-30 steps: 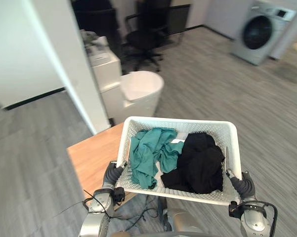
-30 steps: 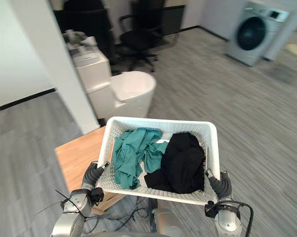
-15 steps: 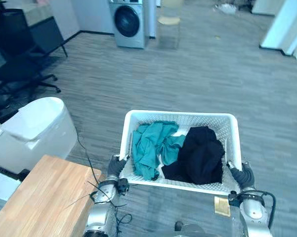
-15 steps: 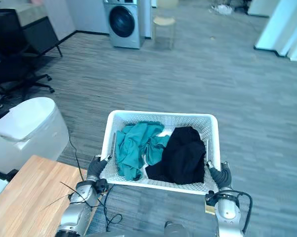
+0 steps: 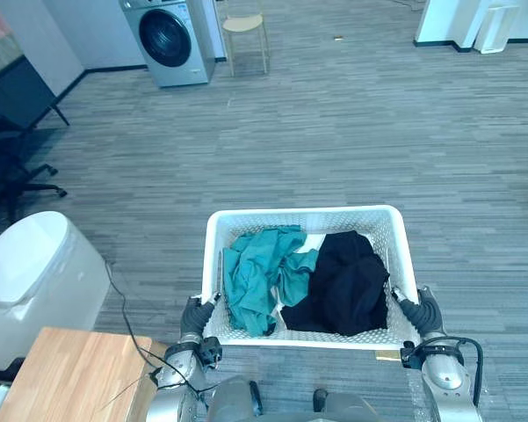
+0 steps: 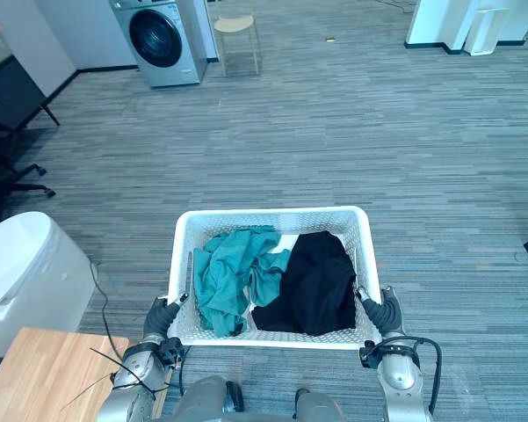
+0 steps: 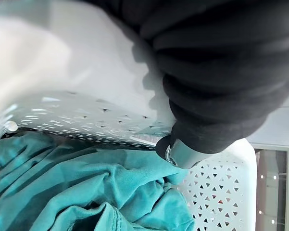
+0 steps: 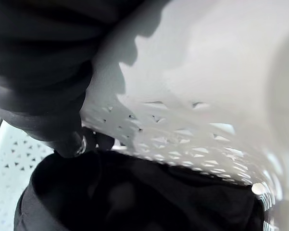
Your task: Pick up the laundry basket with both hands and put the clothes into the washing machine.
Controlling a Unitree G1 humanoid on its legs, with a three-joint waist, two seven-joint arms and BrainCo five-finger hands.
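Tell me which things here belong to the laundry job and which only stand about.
Job: laundry basket, held by left hand and right hand; teal garment and black garment inside; washing machine far across the floor.
Standing about: stool, white bin, wooden table.

White laundry basket [image 6: 272, 214] between left hand [image 6: 161, 316], right hand [image 6: 382, 311]

Both silver-grey arms reach forward from the near edge, roughly level with each other and spread apart. The left arm [image 5: 177, 383] ends in the left hand [image 5: 196, 315], dark ribbed cover uppermost, clamped on the near left corner of the laundry basket [image 5: 303, 215]. The right arm [image 5: 445, 387] ends in the right hand [image 5: 419, 313], clamped on the near right corner. In each wrist view a dark fingertip [image 7: 179, 155] [image 8: 71, 144] hooks over the rim to the inside.
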